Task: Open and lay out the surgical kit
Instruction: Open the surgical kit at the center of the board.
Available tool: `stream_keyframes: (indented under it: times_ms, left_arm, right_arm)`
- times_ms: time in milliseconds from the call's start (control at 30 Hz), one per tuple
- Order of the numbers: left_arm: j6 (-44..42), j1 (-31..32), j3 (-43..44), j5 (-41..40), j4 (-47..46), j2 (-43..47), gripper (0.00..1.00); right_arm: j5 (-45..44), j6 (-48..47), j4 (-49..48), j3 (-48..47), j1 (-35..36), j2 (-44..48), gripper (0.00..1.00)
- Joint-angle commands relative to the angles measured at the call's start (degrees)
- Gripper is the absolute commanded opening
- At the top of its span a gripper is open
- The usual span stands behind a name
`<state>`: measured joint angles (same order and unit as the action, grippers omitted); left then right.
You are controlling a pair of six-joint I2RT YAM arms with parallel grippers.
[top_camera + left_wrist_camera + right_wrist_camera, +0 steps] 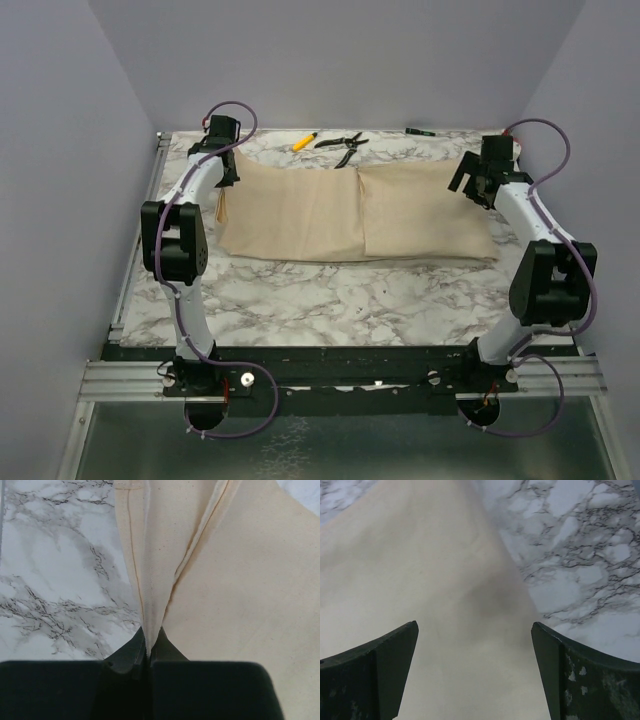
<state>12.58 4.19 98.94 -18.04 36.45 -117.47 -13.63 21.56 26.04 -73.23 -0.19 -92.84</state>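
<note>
Top view: the wrap [350,210] lies folded across mid-counter [330,295], its contents hidden. The left gripper [226,178] holds its 10 o'clock corner, and the right gripper [468,183] hangs at 2 o'clock. Pliers [342,143] and a pen [303,141] lie just beyond at 12 o'clock, where a flung flap could sweep them.

Left wrist: the jaws are clamped on a thin fold, which might slip free.

Right wrist: the jaws are wide apart over the wrap's edge, holding nothing. A one-sided pull could drag the whole kit.

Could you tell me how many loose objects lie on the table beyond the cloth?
3: a yellow pen, black-handled pliers just right of it, and a small dark item at the far edge, further right. More may hide under the cloth wrap.
</note>
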Motion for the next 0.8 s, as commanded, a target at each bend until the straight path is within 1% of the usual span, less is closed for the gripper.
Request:
stream_keyframes:
  times_ms: [0, 133, 233, 433, 533, 600, 767]
  left_arm:
    - [-0.82, -0.23, 2.03, 0.09, 0.82, -1.03, 0.00]
    - [-1.61, -0.30, 1.45, 1.25, 0.95, -1.73, 0.00]
    - [-1.51, -0.39, 2.54, 2.03, 1.20, -2.37, 0.00]
    - [-1.02, -0.48, 5.28, 2.14, 1.67, -3.47, 0.00]
    - [-0.70, -0.79, 5.76, 0.53, 1.70, -3.83, 0.00]
    - [-0.40, -1.13, 6.07, -1.32, 1.72, -4.19, 0.00]
    - [-0.54, -2.60, 7.13, -4.05, 1.86, -5.13, 0.00]
  right_arm:
    - [-0.56, -4.63, 0.18, -3.97, -5.05, -7.34, 1.00]
    - [4.07, -6.82, 0.01, -4.29, -8.63, -11.27, 1.00]
    - [6.87, -9.03, 0.15, -4.20, -9.06, -12.38, 1.00]
    - [20.90, -10.44, 0.89, -4.56, -9.10, -13.32, 1.00]
    - [27.55, -10.05, -1.86, -2.14, -8.84, -12.57, 0.98]
    - [29.04, -9.28, -3.37, -0.54, -7.52, -12.13, 0.97]
    - [27.44, -6.43, -5.02, 0.97, -2.42, -12.77, 0.95]
